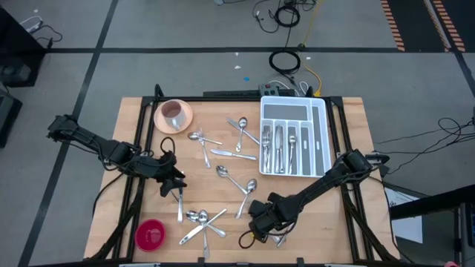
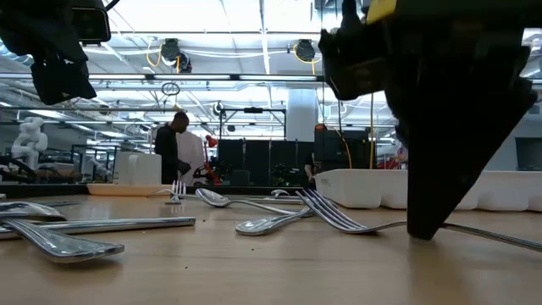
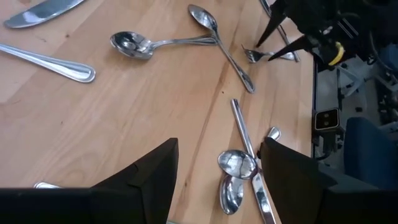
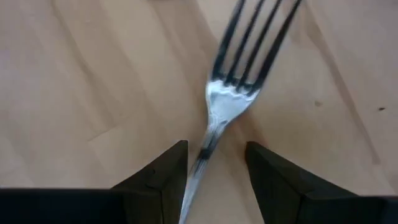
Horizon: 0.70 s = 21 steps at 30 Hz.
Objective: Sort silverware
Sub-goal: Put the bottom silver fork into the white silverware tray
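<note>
Silverware lies scattered flat on the wooden table: spoons, a knife and forks (image 1: 223, 152) in the middle, and a crossed cluster (image 1: 202, 220) near the front edge. My right gripper (image 1: 258, 222) is low over the front right and points down, open. Its fingers stand on either side of the neck of a fork (image 4: 227, 93) that lies on the wood. My left gripper (image 1: 177, 185) hovers open at the table's left. It looks toward two spoons and a knife (image 3: 239, 168) and touches nothing. My right gripper comes at the fork from above, fingers pointing down, one on each side of the fork's neck (image 4: 208, 146) just behind the tines. One fingertip (image 4: 168, 168) stands very close to the handle; whether it touches, I cannot tell. The fork lies flat on the table.
A white compartmented tray (image 1: 320, 137) holding several pieces stands at the back right. A pink cup on a saucer (image 1: 173, 113) sits at the back left, and a red round thing (image 1: 151, 235) at the front left. A person (image 2: 174, 144) stands far behind the table.
</note>
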{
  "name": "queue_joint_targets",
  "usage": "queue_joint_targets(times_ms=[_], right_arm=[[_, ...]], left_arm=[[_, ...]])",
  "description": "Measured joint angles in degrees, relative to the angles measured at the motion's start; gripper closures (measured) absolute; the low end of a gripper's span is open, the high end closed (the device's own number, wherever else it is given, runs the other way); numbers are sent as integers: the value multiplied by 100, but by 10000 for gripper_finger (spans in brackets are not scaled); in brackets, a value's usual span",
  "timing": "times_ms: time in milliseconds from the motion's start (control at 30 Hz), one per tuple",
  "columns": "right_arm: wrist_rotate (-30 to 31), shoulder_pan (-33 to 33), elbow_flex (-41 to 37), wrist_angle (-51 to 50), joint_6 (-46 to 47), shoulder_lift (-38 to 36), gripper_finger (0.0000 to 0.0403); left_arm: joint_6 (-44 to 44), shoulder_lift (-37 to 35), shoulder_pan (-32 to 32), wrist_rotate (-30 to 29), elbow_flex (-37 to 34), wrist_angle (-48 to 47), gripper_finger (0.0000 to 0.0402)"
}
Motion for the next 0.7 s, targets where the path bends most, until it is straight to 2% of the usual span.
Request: queue_joint_targets(times_ms=[100, 233, 267, 500, 700], right_arm=[[-87, -32, 16, 5, 42, 113, 272], [-253, -57, -1, -24, -32, 101, 372], [-283, -57, 4, -7, -68, 83, 386], [-404, -53, 53, -4, 250, -87, 399], [-264, -72, 542, -170, 447, -240, 401]], left_arm=[[0, 0, 2, -25, 0, 1, 173], [2, 0, 2, -37, 0, 3, 173], [2, 0, 0, -43, 0, 3, 173], [49, 2, 2, -142, 0, 7, 173], [145, 2, 2, -148, 0, 4, 173]])
